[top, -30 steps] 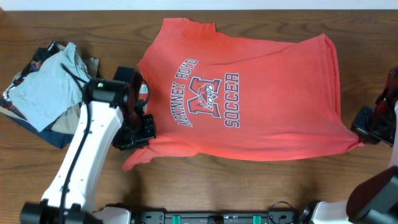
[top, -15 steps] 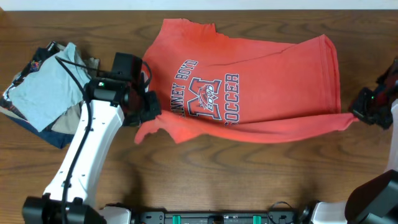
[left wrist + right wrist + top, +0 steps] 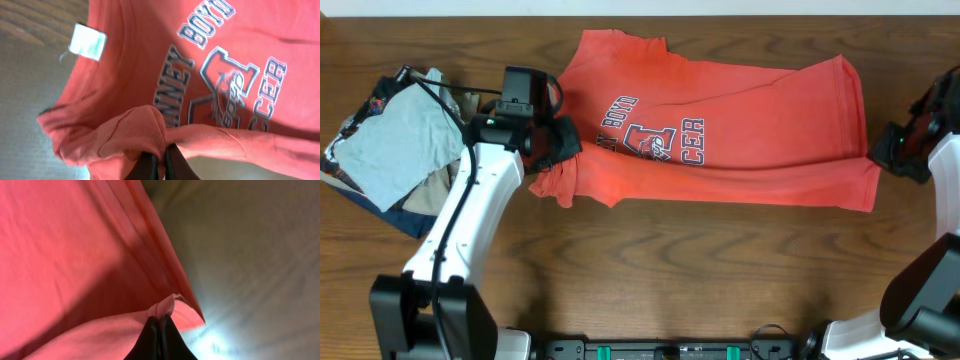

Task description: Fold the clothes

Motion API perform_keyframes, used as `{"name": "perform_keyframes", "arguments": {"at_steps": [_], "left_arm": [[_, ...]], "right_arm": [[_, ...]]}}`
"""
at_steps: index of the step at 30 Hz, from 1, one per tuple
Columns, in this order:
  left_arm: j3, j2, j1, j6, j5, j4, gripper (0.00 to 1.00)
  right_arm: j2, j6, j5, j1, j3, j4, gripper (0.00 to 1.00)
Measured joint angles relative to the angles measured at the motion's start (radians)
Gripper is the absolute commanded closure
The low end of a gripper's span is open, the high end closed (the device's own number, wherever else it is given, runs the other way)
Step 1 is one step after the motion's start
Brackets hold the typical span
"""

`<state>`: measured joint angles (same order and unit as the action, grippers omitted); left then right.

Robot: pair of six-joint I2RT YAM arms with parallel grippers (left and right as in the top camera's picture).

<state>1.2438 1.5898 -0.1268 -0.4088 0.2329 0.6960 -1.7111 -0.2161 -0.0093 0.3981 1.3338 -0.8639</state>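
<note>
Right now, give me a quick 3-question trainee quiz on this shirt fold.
1. True or false: the left gripper and the right gripper are each shut on the red shirt.
2. The pile of other clothes lies: A) on the left arm's side of the shirt, B) on the right arm's side, C) on top of the shirt.
3. Fill in: with the shirt's edge folded over, the last word of the print shows only the letters ___.
Key: 1 true; 2 A; 3 CER.
</note>
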Motion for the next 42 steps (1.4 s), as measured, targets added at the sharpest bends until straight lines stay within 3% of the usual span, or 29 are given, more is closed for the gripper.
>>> {"name": "perform_keyframes", "arguments": {"at_steps": [7,9,10,11,12,19,24,29,35,39,42], "left_arm": [[0.000,0.089,0.016,-0.034,0.000,-0.119,0.94],[0.000,0.112,0.015,-0.035,0.000,-0.137,0.83],[0.000,0.122,0.016,-0.033,-0.001,-0.140,0.64],[0.000,0.130,0.018,-0.038,-0.003,-0.141,0.52],[0.000,0.136,0.022,-0.040,-0.004,-0.141,0.46],[0.000,0.142,0.055,-0.041,-0.008,-0.046,0.37],[-0.001,0.142,0.061,-0.035,-0.060,0.056,0.24],[-0.013,0.142,0.061,-0.036,-0.137,0.080,0.23],[-0.079,0.142,0.061,-0.035,-0.166,0.034,0.23],[-0.128,0.142,0.061,-0.032,-0.177,-0.029,0.27],[-0.163,0.142,0.061,-0.029,-0.184,-0.082,0.36]], "right_arm": [[-0.066,-0.005,-0.026,0.000,0.000,0.153,0.99],[-0.090,-0.008,-0.048,0.000,0.000,0.195,0.93],[-0.103,-0.012,-0.064,0.000,0.000,0.222,0.81],[-0.117,-0.017,-0.077,0.000,0.000,0.242,0.70],[-0.130,-0.016,-0.087,0.000,0.000,0.257,0.69],[-0.170,-0.014,-0.103,0.000,-0.001,0.221,0.67],[-0.170,-0.011,-0.048,0.000,-0.002,0.111,0.67],[-0.170,-0.007,0.003,0.000,-0.028,0.081,0.63],[-0.170,-0.003,0.025,0.000,-0.157,0.173,0.61],[-0.169,0.004,0.032,0.000,-0.215,0.226,0.77],[-0.167,0.004,0.032,0.000,-0.218,0.231,0.90]]}}
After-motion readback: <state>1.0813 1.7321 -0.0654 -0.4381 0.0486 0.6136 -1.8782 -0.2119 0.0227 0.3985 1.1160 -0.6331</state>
